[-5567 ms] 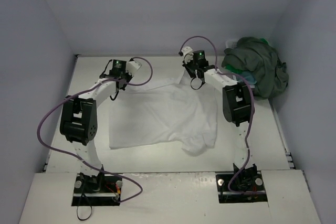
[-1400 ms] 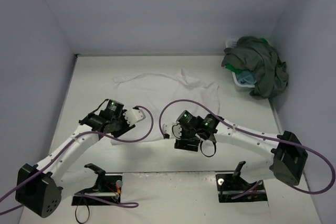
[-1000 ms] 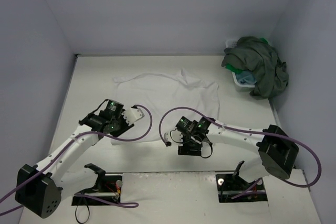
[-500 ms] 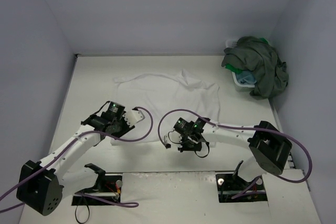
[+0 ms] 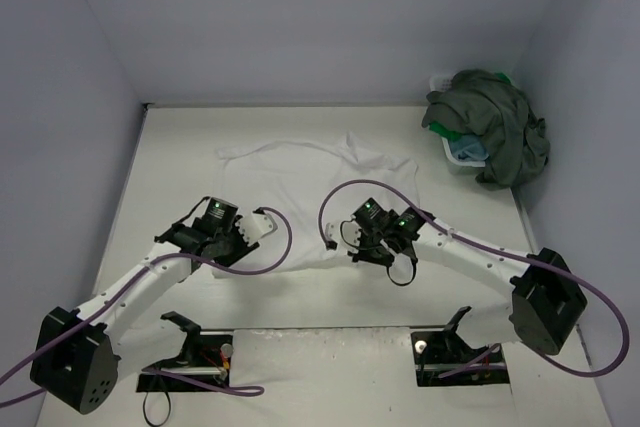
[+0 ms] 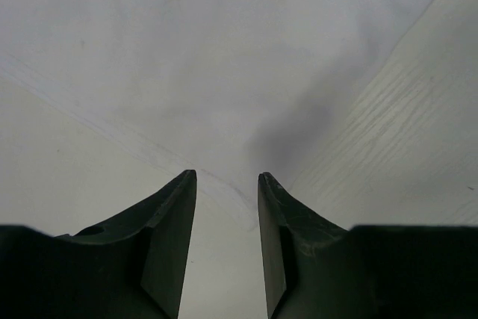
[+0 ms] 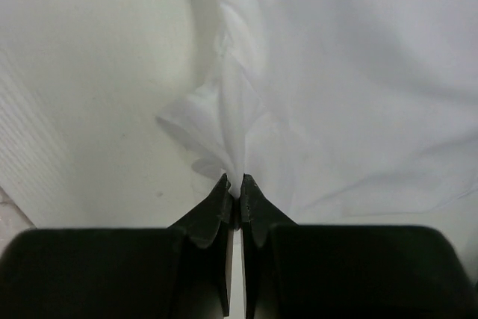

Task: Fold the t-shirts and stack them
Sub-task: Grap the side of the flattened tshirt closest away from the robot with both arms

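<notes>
The right gripper [image 7: 234,183] is fully closed, and between its fingertips it pinches a thin raised fold of the white t-shirt [image 7: 358,72]. This fold stands up from the near edge of the shirt, on its right part. The left gripper [image 6: 226,178] is partly open. Its two dark fingers [image 6: 168,229] stand apart and nothing is clamped, while the hem of the same shirt runs into the gap between the tips. This gripper is at the near left part of the shirt. The shirt lies spread on the table [image 5: 180,147], between the arms and the far wall. Well apart, in the far right corner, the dark olive-grey t-shirt [image 5: 500,127] is heaped over a white basket [image 5: 452,165]. The green t-shirt [image 5: 438,129] and the light blue t-shirt [image 5: 468,150] show a little under it.
</notes>
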Action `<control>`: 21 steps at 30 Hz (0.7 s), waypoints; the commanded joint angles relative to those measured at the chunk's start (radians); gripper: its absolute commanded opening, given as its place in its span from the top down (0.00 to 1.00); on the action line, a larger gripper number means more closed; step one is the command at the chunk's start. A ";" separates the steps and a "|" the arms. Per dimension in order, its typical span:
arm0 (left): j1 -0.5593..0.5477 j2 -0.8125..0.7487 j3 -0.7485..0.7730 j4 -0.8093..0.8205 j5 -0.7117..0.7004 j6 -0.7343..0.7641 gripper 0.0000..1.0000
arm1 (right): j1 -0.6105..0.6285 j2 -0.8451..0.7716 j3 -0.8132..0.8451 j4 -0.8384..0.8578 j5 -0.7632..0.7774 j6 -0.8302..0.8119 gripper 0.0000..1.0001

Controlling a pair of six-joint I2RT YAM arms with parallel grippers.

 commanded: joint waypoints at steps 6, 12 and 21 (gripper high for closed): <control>-0.003 -0.032 0.023 -0.073 0.152 0.100 0.62 | -0.068 -0.025 0.038 -0.012 -0.075 -0.013 1.00; -0.003 -0.015 -0.018 -0.130 0.144 0.200 0.59 | -0.071 -0.007 0.050 -0.009 -0.097 -0.012 1.00; -0.005 0.182 -0.030 -0.038 0.009 0.230 0.59 | -0.077 0.007 0.059 -0.008 -0.103 -0.005 1.00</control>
